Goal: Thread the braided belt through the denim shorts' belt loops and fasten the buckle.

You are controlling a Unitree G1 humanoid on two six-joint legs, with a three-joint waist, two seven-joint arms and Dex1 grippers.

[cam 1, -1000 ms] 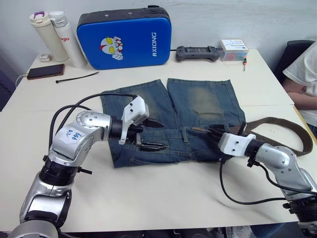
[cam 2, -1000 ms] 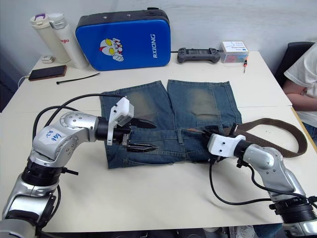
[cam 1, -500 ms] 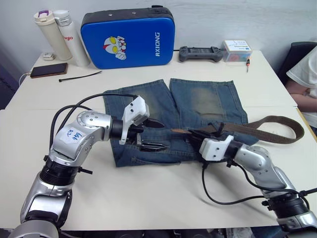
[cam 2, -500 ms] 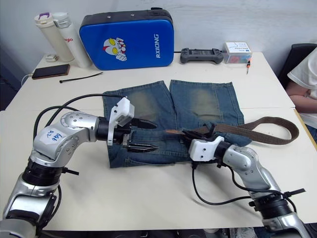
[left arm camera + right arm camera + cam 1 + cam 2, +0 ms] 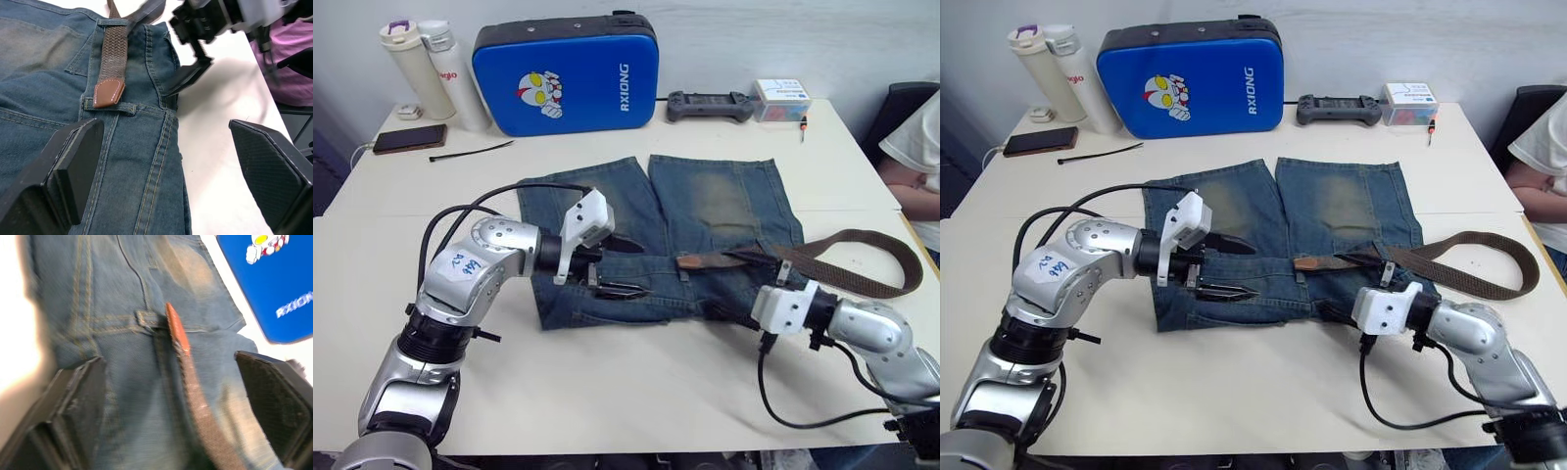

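The denim shorts (image 5: 705, 201) lie flat mid-table, waistband towards me. The braided belt (image 5: 847, 257) lies along the waistband and curls off to the right. It passes under one of the belt loops (image 5: 112, 22), and its tan tip (image 5: 108, 93) stops just short of another loop (image 5: 110, 105). No buckle shows. My left gripper (image 5: 631, 267) hovers open over the waistband, left of the tip. My right gripper (image 5: 736, 286) is open at the right, its fingers (image 5: 80, 401) either side of the belt and off it.
A blue case (image 5: 563, 70), two bottles (image 5: 421, 69), a phone (image 5: 406, 139), a black cable tie (image 5: 470, 150), a controller (image 5: 705, 103) and a small box (image 5: 781, 98) line the far edge. A person (image 5: 920, 157) sits at the right.
My right gripper pushed the belt tip left along the waistband, then opened, let go and drew back to the right. The left gripper hardly moved.
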